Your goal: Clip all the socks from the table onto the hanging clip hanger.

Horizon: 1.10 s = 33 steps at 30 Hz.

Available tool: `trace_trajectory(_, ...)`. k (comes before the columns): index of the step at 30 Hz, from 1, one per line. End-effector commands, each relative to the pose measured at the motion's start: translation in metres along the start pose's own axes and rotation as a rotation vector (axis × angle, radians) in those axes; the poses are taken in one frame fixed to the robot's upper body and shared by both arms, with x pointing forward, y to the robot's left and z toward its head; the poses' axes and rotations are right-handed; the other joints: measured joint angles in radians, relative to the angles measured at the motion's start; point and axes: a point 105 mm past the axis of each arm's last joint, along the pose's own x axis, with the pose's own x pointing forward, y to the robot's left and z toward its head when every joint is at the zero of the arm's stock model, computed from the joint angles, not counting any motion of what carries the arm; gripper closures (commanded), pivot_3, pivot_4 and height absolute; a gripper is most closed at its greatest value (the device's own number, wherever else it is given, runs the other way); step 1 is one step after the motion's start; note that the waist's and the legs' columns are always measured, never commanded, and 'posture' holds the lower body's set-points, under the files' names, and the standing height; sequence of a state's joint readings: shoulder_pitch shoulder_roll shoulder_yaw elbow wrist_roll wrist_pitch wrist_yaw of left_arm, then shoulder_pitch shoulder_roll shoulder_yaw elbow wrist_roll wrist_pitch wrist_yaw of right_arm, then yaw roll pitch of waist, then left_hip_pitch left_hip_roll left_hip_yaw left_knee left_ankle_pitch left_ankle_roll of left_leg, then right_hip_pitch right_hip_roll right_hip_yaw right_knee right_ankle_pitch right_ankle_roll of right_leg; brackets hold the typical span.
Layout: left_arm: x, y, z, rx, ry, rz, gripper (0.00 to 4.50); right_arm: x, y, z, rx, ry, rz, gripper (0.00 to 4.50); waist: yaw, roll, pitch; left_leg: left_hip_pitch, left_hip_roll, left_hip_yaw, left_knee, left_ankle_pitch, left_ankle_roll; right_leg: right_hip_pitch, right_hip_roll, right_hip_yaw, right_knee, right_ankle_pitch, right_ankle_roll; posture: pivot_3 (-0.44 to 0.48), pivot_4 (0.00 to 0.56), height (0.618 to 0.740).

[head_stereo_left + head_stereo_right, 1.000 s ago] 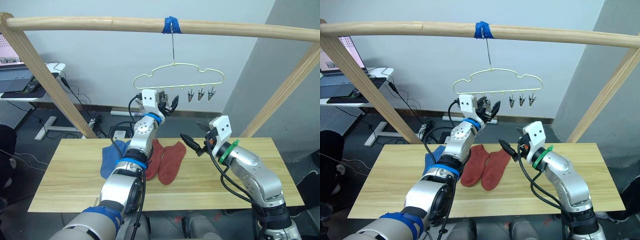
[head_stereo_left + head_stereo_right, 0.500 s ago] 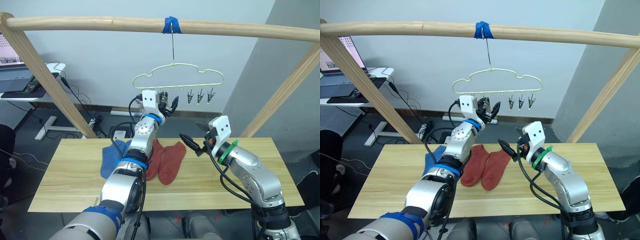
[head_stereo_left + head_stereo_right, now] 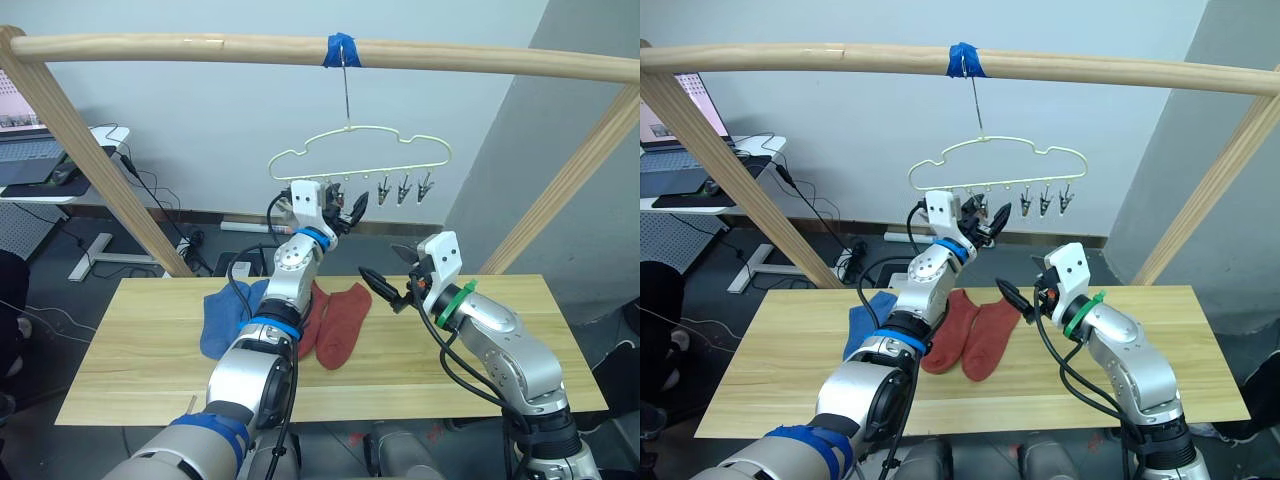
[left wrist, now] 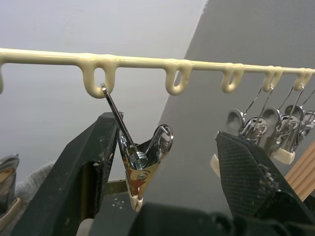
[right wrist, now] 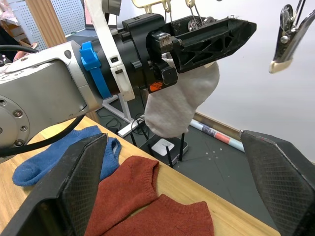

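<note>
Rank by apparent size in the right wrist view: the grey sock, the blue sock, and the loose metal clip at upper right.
1. Grey sock, hanging by the left gripper, looks largest.
2. Blue sock on the table, somewhat smaller, but part is hidden behind a finger, so unsure.
3. Metal clip, clearly smallest.

My left gripper (image 4: 162, 162) sits at the clip hanger (image 3: 360, 150), one clip (image 4: 142, 162) between its spread fingers. On the table (image 3: 130, 380) below lie socks (image 3: 335, 325). My right gripper (image 3: 385, 290) hovers at their three o'clock, fingers apart.
</note>
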<state>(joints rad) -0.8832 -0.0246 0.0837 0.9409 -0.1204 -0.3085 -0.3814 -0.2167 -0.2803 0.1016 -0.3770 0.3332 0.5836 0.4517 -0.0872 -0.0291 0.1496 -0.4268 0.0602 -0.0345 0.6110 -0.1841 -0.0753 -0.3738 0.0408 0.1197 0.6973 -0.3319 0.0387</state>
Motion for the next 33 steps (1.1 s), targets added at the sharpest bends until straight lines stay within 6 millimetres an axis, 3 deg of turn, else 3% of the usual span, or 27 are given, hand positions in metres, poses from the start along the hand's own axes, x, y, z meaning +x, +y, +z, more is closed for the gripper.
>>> trace_trajectory(1, 0.007, -0.003, 0.023, 0.014, -0.085, -0.009, 1.10, -0.001, 0.006, 0.013, -0.027, -0.049, 0.017, 0.00, 0.000, 0.000, 0.000, 0.000, 0.000, 0.000, 0.000, 0.000, 0.000, 0.000, 0.000, 0.000, 0.000, 0.000, 0.000, -0.085, 0.112, 0.740)
trace_trajectory(6, 0.006, 0.001, 0.023, -0.001, -0.083, 0.006, 1.10, -0.001, 0.007, 0.013, -0.028, -0.046, 0.022, 0.00, 0.000, 0.000, 0.000, 0.000, 0.000, 0.000, 0.000, 0.000, 0.000, 0.000, 0.000, 0.000, 0.000, 0.000, 0.000, -0.083, 0.114, 0.740)
trace_trajectory(15, 0.003, 0.002, 0.021, -0.036, -0.088, 0.009, 3.73, -0.001, 0.010, 0.010, -0.022, -0.042, 0.028, 0.00, 0.000, 0.000, 0.000, 0.000, 0.000, 0.000, 0.000, 0.000, 0.000, 0.000, 0.000, 0.000, 0.000, 0.000, 0.000, -0.082, 0.117, 0.740)
trace_trajectory(18, 0.002, 0.003, 0.021, -0.043, -0.089, 0.011, 4.19, -0.001, 0.011, 0.010, -0.019, -0.041, 0.028, 0.00, 0.000, 0.000, 0.000, 0.000, 0.000, 0.000, 0.000, 0.000, 0.000, 0.000, 0.000, 0.000, 0.000, 0.000, 0.000, -0.082, 0.120, 0.740)
trace_trajectory(25, -0.005, 0.005, 0.013, -0.111, -0.057, 0.014, 4.19, 0.001, 0.013, -0.003, -0.013, -0.002, 0.029, 0.00, 0.001, 0.000, 0.000, 0.000, 0.000, -0.001, 0.000, 0.000, 0.000, 0.000, 0.000, 0.000, 0.000, 0.000, 0.000, -0.077, 0.128, 0.740)
trace_trajectory(33, -0.016, 0.003, 0.012, -0.487, 0.054, -0.035, 4.19, 0.021, 0.016, -0.062, -0.035, 0.182, 0.071, 0.00, 0.000, 0.000, 0.000, 0.000, 0.000, -0.001, 0.001, 0.000, 0.000, 0.001, 0.000, -0.001, 0.001, 0.000, 0.000, -0.073, 0.137, 0.740)
